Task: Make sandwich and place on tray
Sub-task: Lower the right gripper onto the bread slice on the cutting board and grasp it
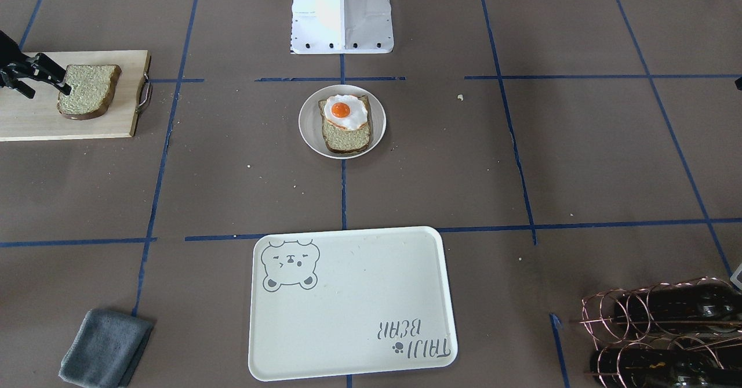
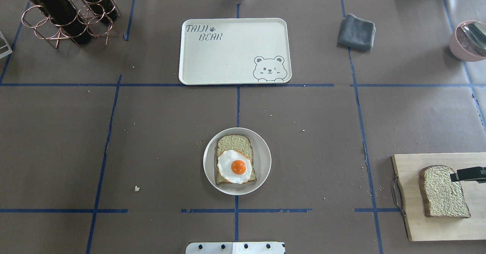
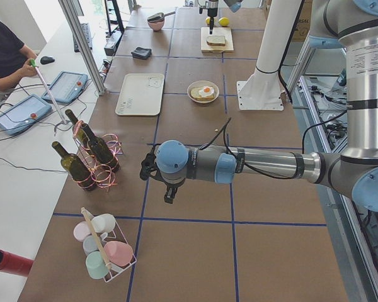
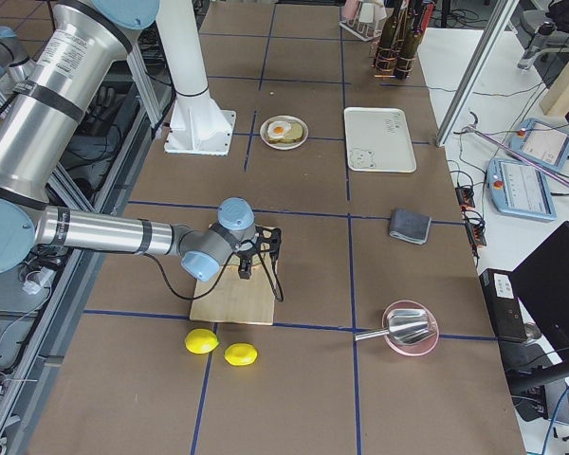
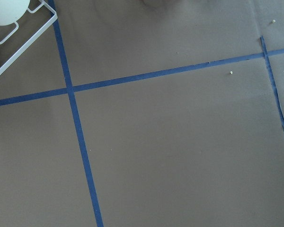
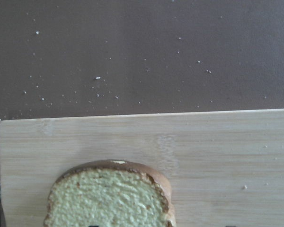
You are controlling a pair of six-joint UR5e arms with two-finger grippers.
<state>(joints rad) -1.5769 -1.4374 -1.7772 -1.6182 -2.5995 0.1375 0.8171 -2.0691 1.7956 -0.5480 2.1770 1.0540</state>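
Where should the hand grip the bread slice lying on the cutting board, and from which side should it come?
Probably best: pinch it across two opposite crust edges, coming down from above. The bread slice lies flat on the cutting board, so only its thin sides offer opposed faces. The right hand is poised, open, at its edge.

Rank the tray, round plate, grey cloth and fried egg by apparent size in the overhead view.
1. tray, clearly the largest.
2. round plate.
3. grey cloth and fried egg: these look about alike. The cloth lies farther from the camera, so I won't rank them.
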